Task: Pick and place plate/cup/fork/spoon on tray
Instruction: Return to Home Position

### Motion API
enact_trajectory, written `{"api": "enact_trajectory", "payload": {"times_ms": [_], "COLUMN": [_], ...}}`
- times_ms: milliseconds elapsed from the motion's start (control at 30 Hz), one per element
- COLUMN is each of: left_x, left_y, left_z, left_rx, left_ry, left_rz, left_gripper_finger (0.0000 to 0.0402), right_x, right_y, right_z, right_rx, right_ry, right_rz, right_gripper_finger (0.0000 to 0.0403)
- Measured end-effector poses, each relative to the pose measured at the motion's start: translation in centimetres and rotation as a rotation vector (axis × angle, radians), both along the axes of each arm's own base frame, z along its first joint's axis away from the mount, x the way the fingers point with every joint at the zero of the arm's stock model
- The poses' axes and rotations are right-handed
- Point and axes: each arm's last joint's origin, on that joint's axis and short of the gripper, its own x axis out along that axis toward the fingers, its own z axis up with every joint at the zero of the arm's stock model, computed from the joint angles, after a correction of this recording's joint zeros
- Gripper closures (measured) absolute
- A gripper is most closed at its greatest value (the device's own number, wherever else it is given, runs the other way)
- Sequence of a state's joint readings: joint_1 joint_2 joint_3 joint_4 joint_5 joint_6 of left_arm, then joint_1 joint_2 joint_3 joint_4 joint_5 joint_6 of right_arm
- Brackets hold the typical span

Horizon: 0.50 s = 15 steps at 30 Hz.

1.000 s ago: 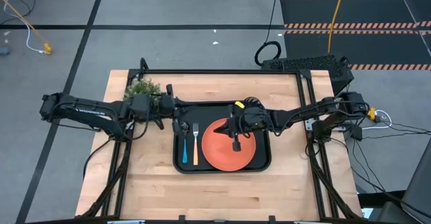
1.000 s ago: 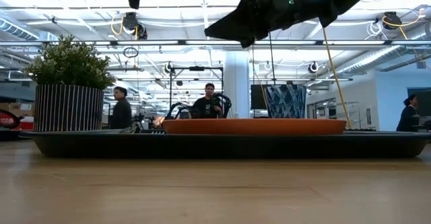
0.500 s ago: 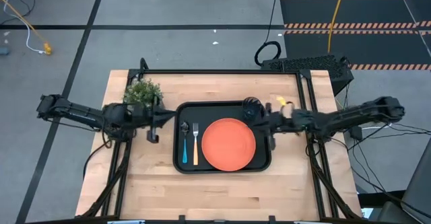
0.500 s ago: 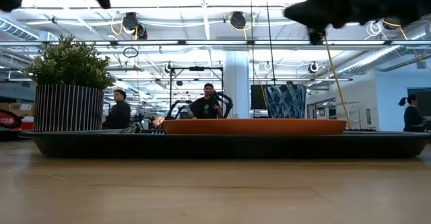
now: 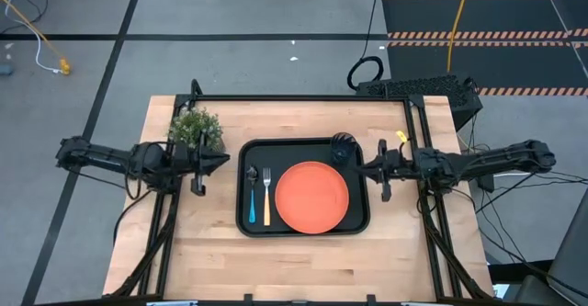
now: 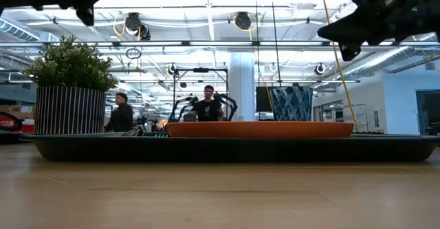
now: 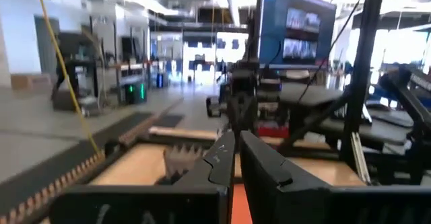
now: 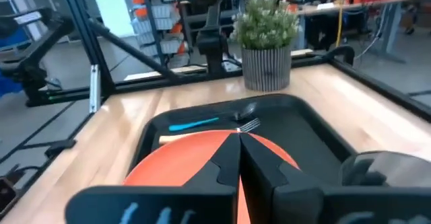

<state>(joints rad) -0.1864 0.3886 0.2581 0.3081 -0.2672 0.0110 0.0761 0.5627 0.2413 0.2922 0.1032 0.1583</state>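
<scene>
The black tray (image 5: pixel 358 223) lies in the middle of the table. On it are the orange plate (image 5: pixel 312 197), the dark grey cup (image 5: pixel 342 148) at the far right corner, the tan-handled fork (image 5: pixel 267 196) and the blue-handled spoon (image 5: pixel 252 196) side by side at the left. My left gripper (image 5: pixel 200 165) is shut and empty above the wood, left of the tray. My right gripper (image 5: pixel 382 171) is shut and empty, its fingertips over the tray's right edge. The right wrist view shows the plate (image 8: pixel 195 160), spoon (image 8: pixel 195 124), fork (image 8: pixel 248 125) and cup (image 8: pixel 387 170).
A bushy green plant in a striped pot (image 5: pixel 196 125) stands at the far left, close behind my left gripper. A black frame (image 5: pixel 303 98) runs along the table's far edge. Bare wood (image 5: pixel 303 265) lies in front of the tray. People show in the room behind (image 6: pixel 208 105).
My right gripper has gone from above the plate toward the table's right edge and now has its fingertips over the tray's right edge. My left gripper has gone from the tray's left end toward the table's left edge. The plate, cup, fork and spoon have stayed where they were.
</scene>
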Motion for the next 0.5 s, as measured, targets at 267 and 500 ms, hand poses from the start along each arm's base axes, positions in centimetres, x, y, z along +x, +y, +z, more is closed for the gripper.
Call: {"api": "enact_trajectory", "payload": {"times_ms": [267, 500], "left_x": [-1.9, -3.0], "left_y": [0.0, 0.1], "left_z": [-0.2, -0.1], "left_rx": [0.039, 0.05], "left_ry": [0.021, -0.005], "left_rz": [-0.032, -0.046], "left_gripper_finger": [0.0376, 0.0376], "right_x": [-0.7, -1.4], "right_y": [0.6, 0.4], "right_z": [0.5, -1.2], "right_rx": [-0.026, -0.024], "right_ry": [-0.034, -0.048], "right_rz": [0.133, 0.097], "right_gripper_finger": [0.0403, 0.0403]}}
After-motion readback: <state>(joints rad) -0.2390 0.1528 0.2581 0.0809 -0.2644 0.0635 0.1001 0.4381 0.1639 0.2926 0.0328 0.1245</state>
